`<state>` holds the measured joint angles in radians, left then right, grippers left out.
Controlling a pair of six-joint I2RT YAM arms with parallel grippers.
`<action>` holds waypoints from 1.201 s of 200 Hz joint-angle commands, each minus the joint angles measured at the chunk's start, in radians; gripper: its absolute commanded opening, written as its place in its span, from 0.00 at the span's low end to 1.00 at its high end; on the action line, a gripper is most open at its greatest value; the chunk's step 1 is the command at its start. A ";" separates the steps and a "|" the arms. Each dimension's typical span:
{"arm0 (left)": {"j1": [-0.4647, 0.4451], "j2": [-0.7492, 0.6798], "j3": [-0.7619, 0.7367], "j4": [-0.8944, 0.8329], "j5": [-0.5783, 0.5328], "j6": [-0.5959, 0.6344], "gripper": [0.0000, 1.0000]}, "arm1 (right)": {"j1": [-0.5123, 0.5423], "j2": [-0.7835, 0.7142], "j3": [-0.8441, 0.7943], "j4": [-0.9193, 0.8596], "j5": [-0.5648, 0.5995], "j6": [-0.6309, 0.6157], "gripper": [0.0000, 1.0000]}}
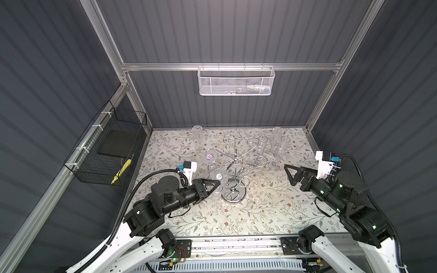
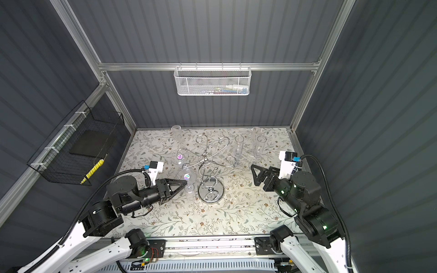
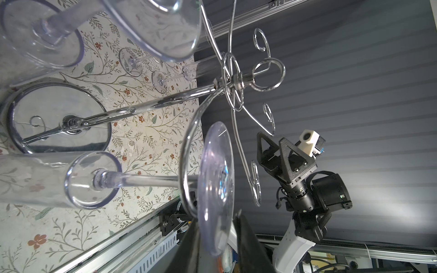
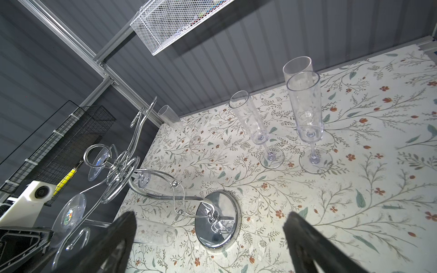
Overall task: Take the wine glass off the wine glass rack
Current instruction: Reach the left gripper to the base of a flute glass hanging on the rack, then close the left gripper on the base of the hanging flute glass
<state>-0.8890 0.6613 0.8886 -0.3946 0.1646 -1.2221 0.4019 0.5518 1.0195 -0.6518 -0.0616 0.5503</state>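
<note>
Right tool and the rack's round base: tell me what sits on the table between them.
Nothing: only bare floral tabletop lies between the right tool and the wine glass rack's round base, as both top views show.

In both top views the tabletop (image 1: pixel 272 212) is seen from high above its near edge, with the rack (image 1: pixel 234 158) at mid-frame. The rack is viewed closely from the left wrist, rolled sideways, and from farther off from the right wrist.

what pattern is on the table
The table has leafy vines and small red flowers on cream; right wrist view.
</note>
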 commanded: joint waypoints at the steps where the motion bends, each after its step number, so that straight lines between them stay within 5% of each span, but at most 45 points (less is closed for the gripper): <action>1: -0.001 0.006 0.010 0.031 0.001 -0.008 0.24 | 0.005 -0.014 -0.007 0.005 0.010 -0.002 0.99; 144: 0.000 -0.020 0.019 0.073 -0.010 -0.058 0.00 | 0.005 -0.023 -0.015 0.007 0.011 0.005 0.99; 240: 0.000 -0.037 0.018 0.201 -0.031 -0.108 0.00 | 0.004 -0.020 0.003 0.007 0.017 0.001 0.99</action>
<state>-0.8890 0.6403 0.8890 -0.2897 0.1459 -1.3113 0.4019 0.5369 1.0111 -0.6518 -0.0563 0.5503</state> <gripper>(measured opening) 0.090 0.989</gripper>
